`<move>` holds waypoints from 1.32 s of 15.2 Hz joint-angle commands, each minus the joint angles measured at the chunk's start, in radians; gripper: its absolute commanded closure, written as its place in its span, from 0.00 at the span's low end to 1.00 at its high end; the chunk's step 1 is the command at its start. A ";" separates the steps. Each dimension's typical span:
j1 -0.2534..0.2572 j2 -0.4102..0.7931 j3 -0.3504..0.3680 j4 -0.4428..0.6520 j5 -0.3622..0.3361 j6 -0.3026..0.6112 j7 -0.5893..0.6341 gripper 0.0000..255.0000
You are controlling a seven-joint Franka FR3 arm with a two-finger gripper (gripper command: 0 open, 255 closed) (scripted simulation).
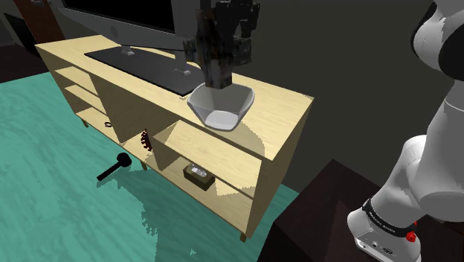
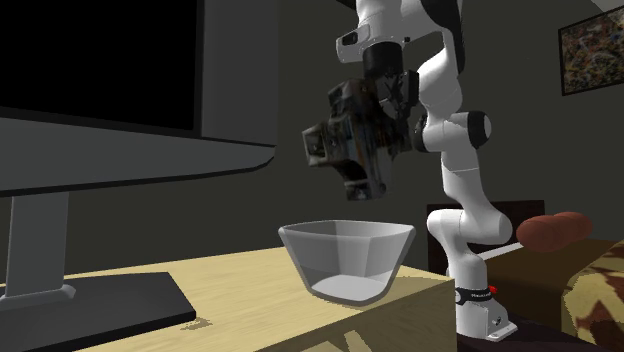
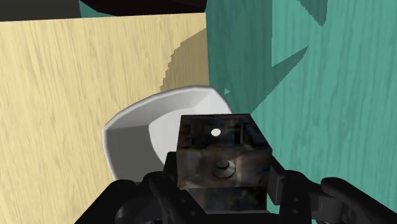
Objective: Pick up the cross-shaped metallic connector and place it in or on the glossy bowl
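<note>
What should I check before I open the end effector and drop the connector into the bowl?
1. Grip: the end effector clasps the connector from both sides: ok.
2. Position: the connector hangs above the opening of the bowl in both exterior views: ok.
3. Clearance: a gap shows between connector and bowl rim in the second exterior view: ok.
4. Bowl: upright on the cabinet top: ok.
5. Centring over the bowl's middle: cannot tell. In the wrist view the bowl sits off to one side of the connector.
</note>
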 commanded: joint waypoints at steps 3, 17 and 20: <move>-0.004 -0.056 -0.002 -0.138 0.006 0.086 -0.006 1.00; -0.008 -0.115 -0.004 -0.324 0.011 0.212 -0.015 1.00; -0.008 -0.116 -0.004 -0.326 0.011 0.213 -0.015 0.00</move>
